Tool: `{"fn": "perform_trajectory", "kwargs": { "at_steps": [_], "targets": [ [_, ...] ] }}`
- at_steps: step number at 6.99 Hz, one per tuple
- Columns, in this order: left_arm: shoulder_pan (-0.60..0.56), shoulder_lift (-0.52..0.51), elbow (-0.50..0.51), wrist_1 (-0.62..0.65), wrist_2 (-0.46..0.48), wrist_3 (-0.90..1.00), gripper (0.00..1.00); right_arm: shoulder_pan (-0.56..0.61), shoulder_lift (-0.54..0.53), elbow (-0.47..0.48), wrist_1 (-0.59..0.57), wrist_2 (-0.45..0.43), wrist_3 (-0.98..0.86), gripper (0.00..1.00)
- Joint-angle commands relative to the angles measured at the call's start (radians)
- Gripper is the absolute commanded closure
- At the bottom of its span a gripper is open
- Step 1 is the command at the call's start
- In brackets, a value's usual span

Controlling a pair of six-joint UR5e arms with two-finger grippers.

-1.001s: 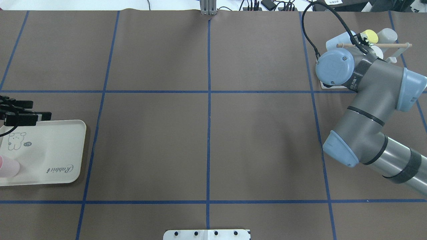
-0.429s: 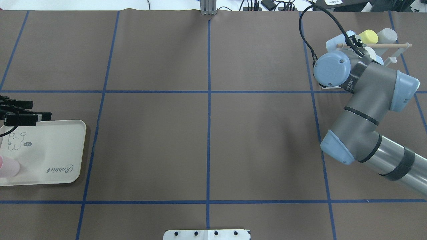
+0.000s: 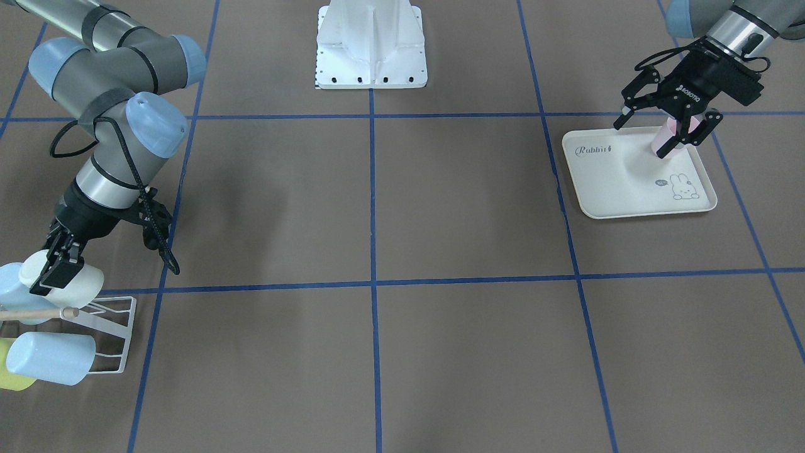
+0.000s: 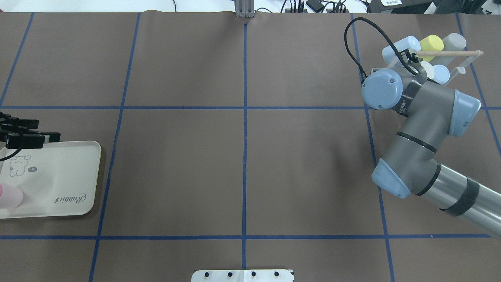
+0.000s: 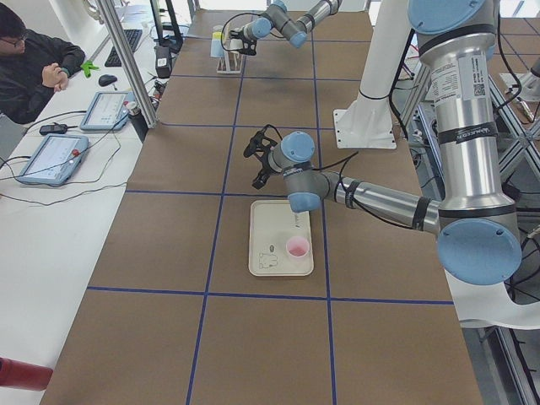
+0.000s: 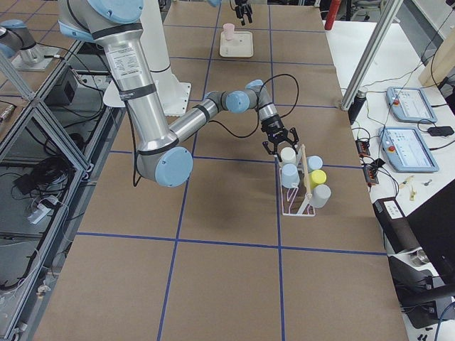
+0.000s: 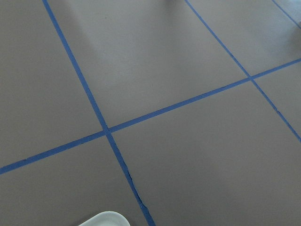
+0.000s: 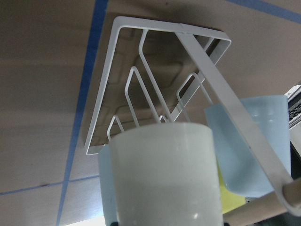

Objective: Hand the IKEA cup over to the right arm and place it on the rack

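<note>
Clamping 1 white cup (image 3: 85, 284), right gripper (image 3: 61, 269) overhangs 4-cup rack (image 8: 223, 94); left gripper (image 3: 665, 126) spread.

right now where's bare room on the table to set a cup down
The whole middle of the table, between the rabbit-print tray and the wire rack, is bare. The tray's centre is free, beside the pink cup. Crowded: the rack, with cups and the right gripper.

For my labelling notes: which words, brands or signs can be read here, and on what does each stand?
"Rabbit": on the cream tray, in script.
"ROBOTIQ": on the left gripper body.
The speech bubble beside the tray's rabbit drawing: too small to read.
Print on the right arm wrist band: blurred.
The stickers on the left arm: too small.
</note>
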Motion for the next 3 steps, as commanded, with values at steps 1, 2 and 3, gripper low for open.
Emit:
{"fn": "perform_trajectory", "kwargs": {
  "at_steps": [1,2,3],
  "targets": [
    [0.000,0.000,0.002,-0.006,0.002,-0.001,0.00,-0.017,0.000,-0.001,0.002,-0.011,0.000,0.23],
    [0.000,0.000,0.002,-0.008,0.000,-0.001,0.00,-0.017,0.000,-0.001,0.002,-0.011,0.000,0.12],
    [0.000,0.000,0.002,-0.008,0.000,-0.001,0.00,-0.016,0.000,0.000,0.002,-0.011,0.000,0.08]
  ]
}}
